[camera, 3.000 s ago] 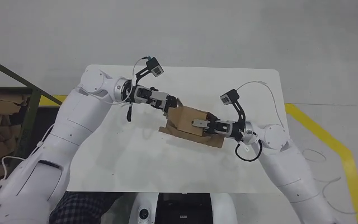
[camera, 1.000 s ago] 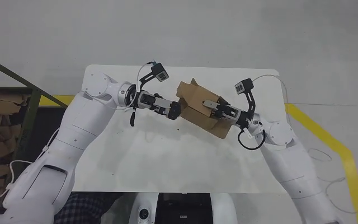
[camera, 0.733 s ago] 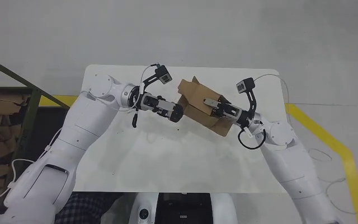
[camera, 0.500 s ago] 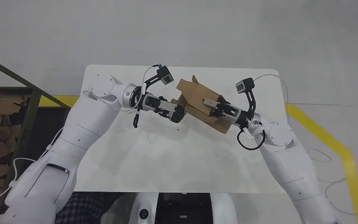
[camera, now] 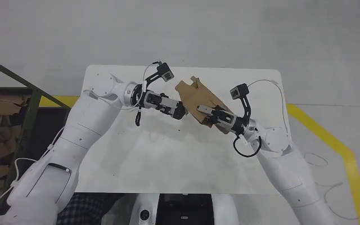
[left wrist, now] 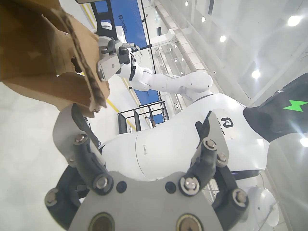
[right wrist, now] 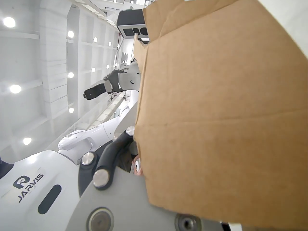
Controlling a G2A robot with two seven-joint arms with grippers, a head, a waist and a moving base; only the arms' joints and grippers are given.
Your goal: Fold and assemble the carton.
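The brown carton (camera: 194,98) is held tilted above the middle of the white table (camera: 140,157), its flaps loose at the far end. My right gripper (camera: 211,111) is shut on one carton wall. In the right wrist view the carton (right wrist: 216,97) covers most of the gripper, with one finger (right wrist: 115,149) showing beside the wall. My left gripper (camera: 180,110) stands open at the carton's left edge. In the left wrist view its fingers (left wrist: 72,121) are spread wide with nothing between them, one fingertip just under a torn corner of the carton (left wrist: 36,49). The right gripper (left wrist: 108,61) clamps the corrugated edge there.
The table has bare room in front of and between the arms. A dark metal rack (camera: 17,90) stands off the table's left side. A yellow floor line (camera: 320,135) runs past the right side.
The carton was already held up and has been turned. Over the last half second the right arm carried it slightly left, and the left gripper stayed at its left edge.
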